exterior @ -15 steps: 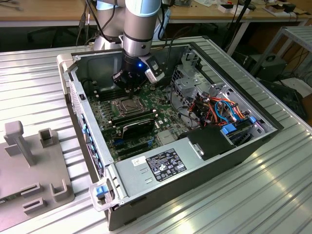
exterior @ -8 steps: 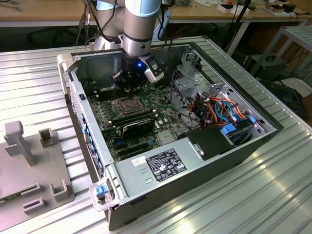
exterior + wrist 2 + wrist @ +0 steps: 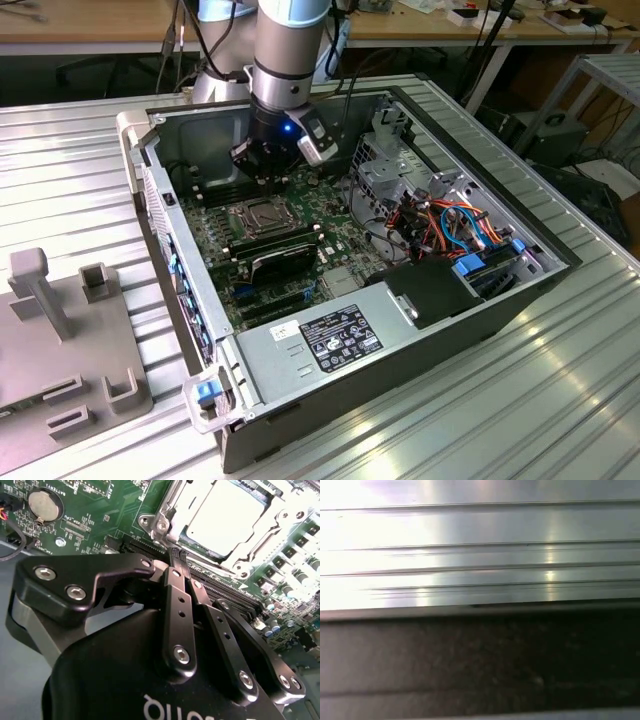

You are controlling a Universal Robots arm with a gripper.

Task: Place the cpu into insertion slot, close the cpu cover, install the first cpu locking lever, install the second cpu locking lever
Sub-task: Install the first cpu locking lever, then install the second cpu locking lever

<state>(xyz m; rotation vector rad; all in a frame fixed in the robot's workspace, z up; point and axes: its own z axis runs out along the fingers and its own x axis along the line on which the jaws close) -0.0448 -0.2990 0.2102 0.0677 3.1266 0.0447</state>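
Gripper [image 3: 179,555] fingers are pressed together with nothing between them, their tips poised just above the motherboard [image 3: 90,510] at the edge of the slot [image 3: 165,517]. The second wrist view shows this closely: the black fingers [image 3: 177,605] meet at a narrow point beside the silvery rim, and past them the cpu [image 3: 225,517] lies flat in the slot, its pale metal top showing through the opening of the cover [image 3: 260,545], which lies down over it. A round coin cell [image 3: 44,504] sits on the green board well apart from the slot.

From the exterior view the wider setting comes clear: the arm [image 3: 292,50] reaches straight down into an open computer case [image 3: 450,320] lying on a ribbed metal table [image 3: 80,180], and the gripper [image 3: 262,172] hangs just behind the slot [image 3: 262,217], close to it. Black memory slots [image 3: 275,245] run just in front of the slot, a power supply [image 3: 335,335] fills the near end of the case, and bundled coloured cables [image 3: 450,225] lie toward the exterior view's right. A grey fixture [image 3: 60,340] rests on the table at the exterior view's left.

Ribbed table metal [image 3: 480,545] above a dark band is what the first wrist view gives
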